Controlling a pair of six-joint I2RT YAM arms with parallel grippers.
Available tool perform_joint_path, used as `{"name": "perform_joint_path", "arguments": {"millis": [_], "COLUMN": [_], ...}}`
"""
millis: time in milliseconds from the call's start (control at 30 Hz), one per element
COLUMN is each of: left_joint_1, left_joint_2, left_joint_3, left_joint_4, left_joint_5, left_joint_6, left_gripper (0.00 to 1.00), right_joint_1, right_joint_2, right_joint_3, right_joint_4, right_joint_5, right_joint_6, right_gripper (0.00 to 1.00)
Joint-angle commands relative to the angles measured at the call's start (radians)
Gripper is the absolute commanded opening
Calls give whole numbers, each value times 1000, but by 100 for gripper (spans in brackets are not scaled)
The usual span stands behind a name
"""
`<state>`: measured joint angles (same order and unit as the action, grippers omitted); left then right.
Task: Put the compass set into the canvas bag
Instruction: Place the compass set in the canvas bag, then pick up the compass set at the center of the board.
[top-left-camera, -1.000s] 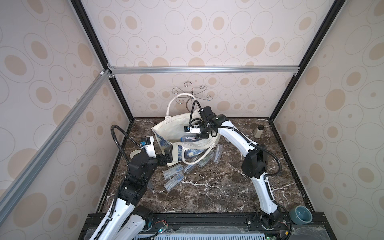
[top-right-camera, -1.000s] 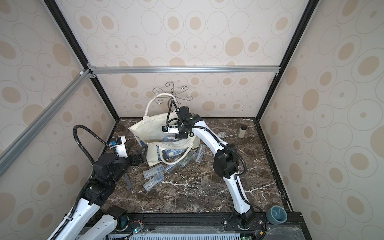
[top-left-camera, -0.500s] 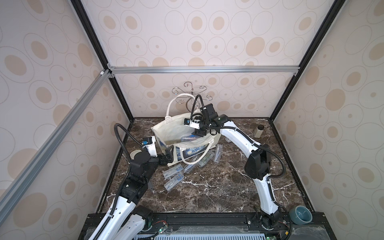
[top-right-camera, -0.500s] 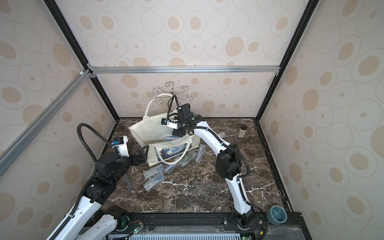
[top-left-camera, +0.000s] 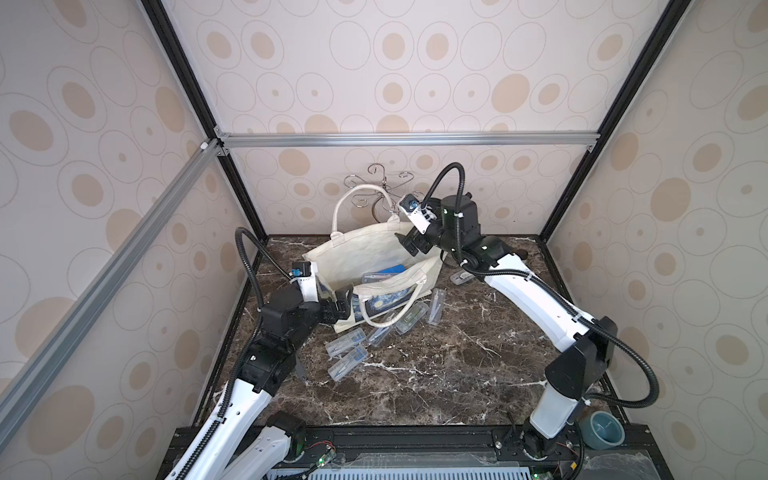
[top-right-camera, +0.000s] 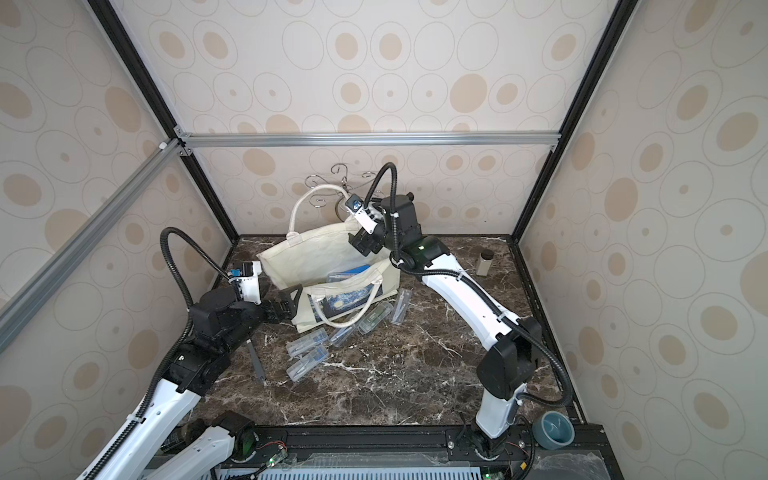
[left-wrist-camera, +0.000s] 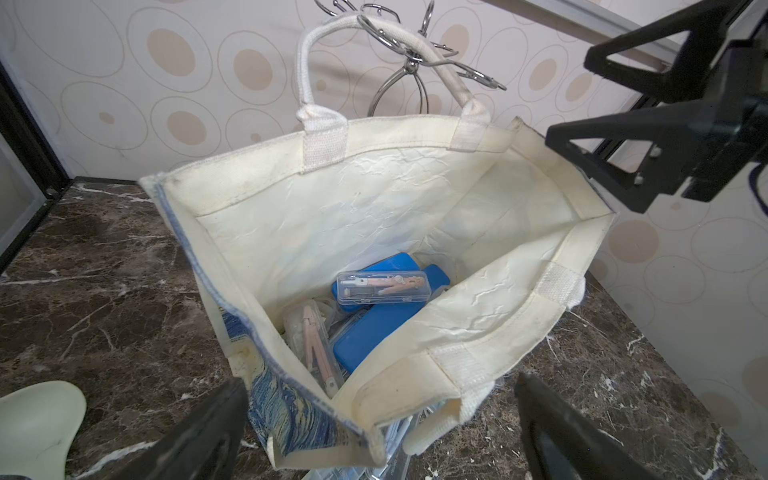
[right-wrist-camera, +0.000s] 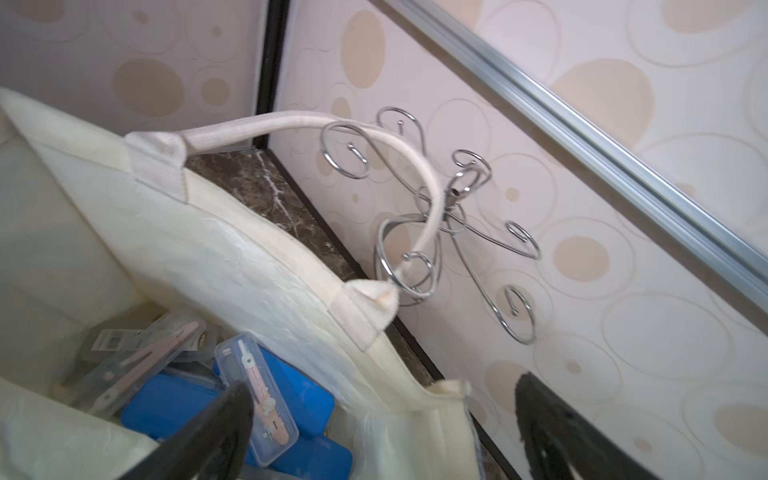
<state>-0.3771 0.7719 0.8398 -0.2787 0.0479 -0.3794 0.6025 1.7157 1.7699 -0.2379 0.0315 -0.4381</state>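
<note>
Hovering empty above the mouth of the canvas bag (top-left-camera: 357, 257), the right pincer (top-left-camera: 410, 246) stands with its jaws wide. A second ago it was reaching down inside the bag with them drawn close. The change reads as a release. The clear-cased compass set (left-wrist-camera: 380, 286) it appears to have carried now lies flat near the bottom of the bag, resting on blue cases (left-wrist-camera: 374, 332) with another clear case beside it. Nothing sits between the jaws in the right wrist view.

The left pincer (top-left-camera: 337, 302), jaws wide throughout, waits at the bag's near end with a finger on either side of the corner, not closed on the fabric. Whether it touches the cloth cannot be told. The bag stays upright and gaping, its far handle (left-wrist-camera: 306, 70) looped over a chrome hook stand (right-wrist-camera: 455, 192) by the back wall.

For the task, that looks like one set delivered rather than the job finished. Several more clear cases (top-left-camera: 347, 343) lie scattered on the marble counter (top-left-camera: 457, 365) just in front of the bag. The next call, by the look of it, is for the right arm to clear the rim and go for another case.
</note>
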Motion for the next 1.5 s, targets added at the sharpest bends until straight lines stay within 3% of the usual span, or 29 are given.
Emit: {"name": "perform_joint_path", "arguments": {"millis": [0, 133, 400, 633, 900, 1100, 1467], "left_joint_1": [-11, -45, -198, -475, -644, -671, -669], "left_joint_2": [10, 27, 71, 172, 255, 332, 231], "left_joint_3": [67, 107, 142, 135, 60, -28, -159], "left_joint_4": [-76, -134, -169, -195, -216, -269, -364], "left_joint_5": [28, 32, 0, -204, -296, -352, -383], "left_joint_6": [24, 28, 46, 43, 38, -111, -349], "left_gripper": [100, 100, 100, 100, 100, 100, 97], "right_joint_1": [-10, -46, -139, -155, -192, -247, -259], "right_joint_2": [-86, -225, -476, -519, -477, -452, -455], "right_joint_3": [-77, -231, -597, -747, -830, -876, -937], "right_joint_4": [8, -3, 42, -1, 7, 24, 81], "right_joint_5": [194, 259, 249, 246, 208, 158, 96], "right_joint_6": [167, 294, 473, 525, 590, 644, 648], "right_gripper": [100, 100, 100, 100, 100, 100, 100]}}
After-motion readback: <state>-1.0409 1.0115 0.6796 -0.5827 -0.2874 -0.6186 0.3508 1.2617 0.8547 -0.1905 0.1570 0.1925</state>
